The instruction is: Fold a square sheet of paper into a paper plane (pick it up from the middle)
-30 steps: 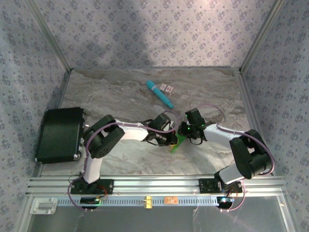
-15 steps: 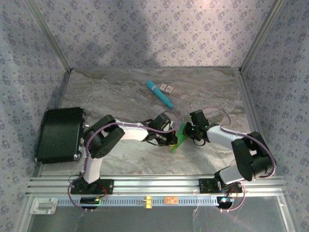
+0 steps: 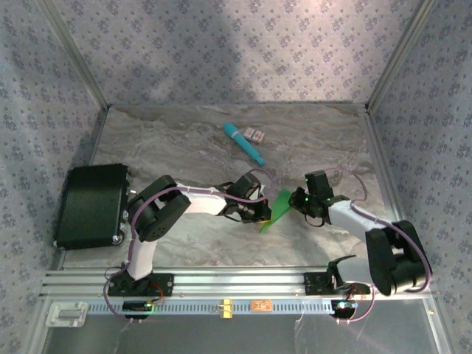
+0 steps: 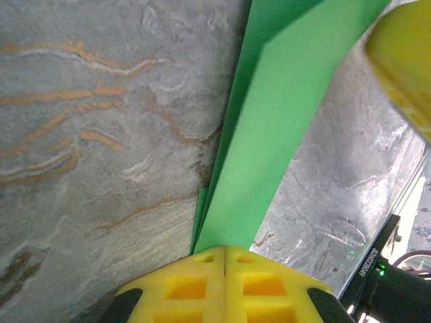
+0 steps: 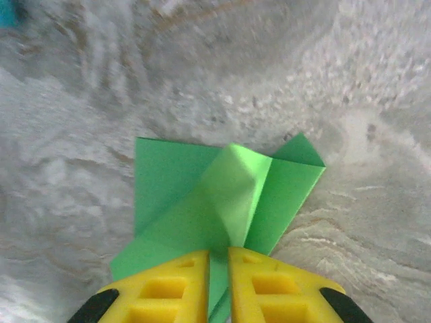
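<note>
Paper plane (image 3: 274,210) lengthwise between both arms: left gripper (image 4: 224,250) clamped on one end, right gripper (image 5: 217,252) part open just over the other (folds fanned there). Equally near both.

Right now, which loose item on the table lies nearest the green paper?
The teal stick; its lower end comes closer to the green paper than the small pale object beside it or the black case.
</note>
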